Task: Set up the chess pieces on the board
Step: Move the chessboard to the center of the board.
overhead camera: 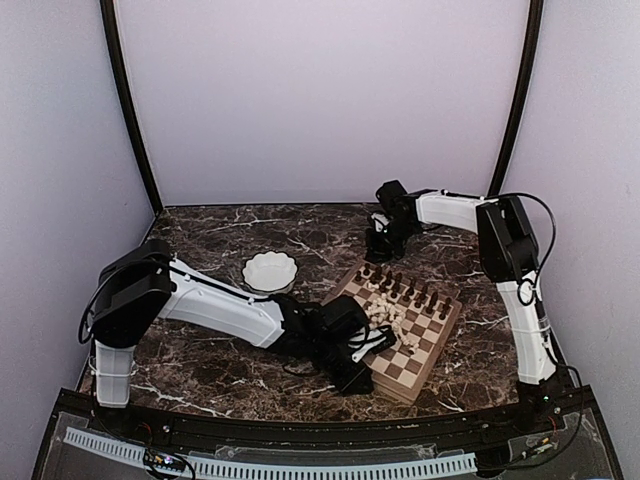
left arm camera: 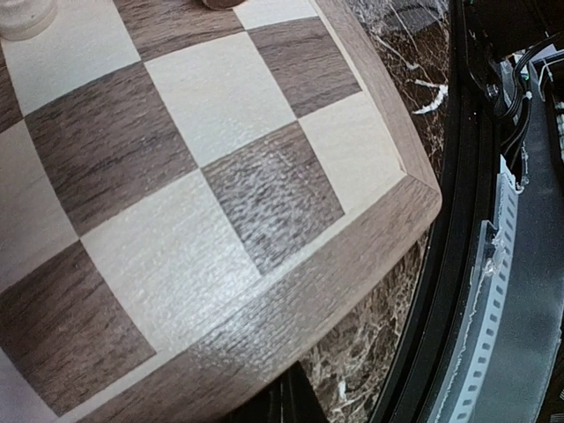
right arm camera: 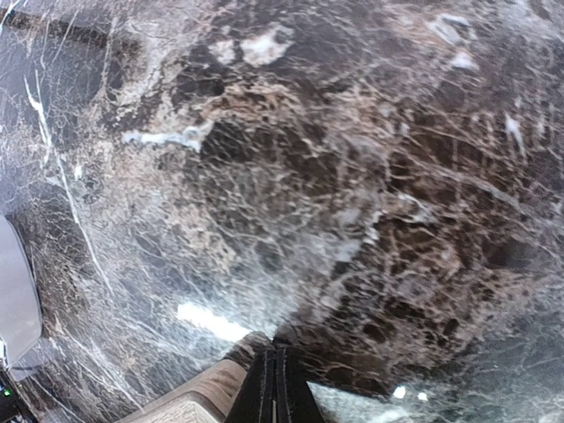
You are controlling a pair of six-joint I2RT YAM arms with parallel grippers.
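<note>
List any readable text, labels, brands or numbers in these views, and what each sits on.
None readable.
Chessboard: no coordinate letters or numbers on its rim in the left wrist view.
Chess pieces, white bowl, marble table: no markings visible.
Front rail: a small coloured part at its left end is too small to tell whether it carries print.

No legible text, label, brand, number or sign in any view. Board [overhead camera: 425, 345]: plain checks and wood rim, no coordinates readable. Desk [overhead camera: 200, 370]: marble veining only.
</note>
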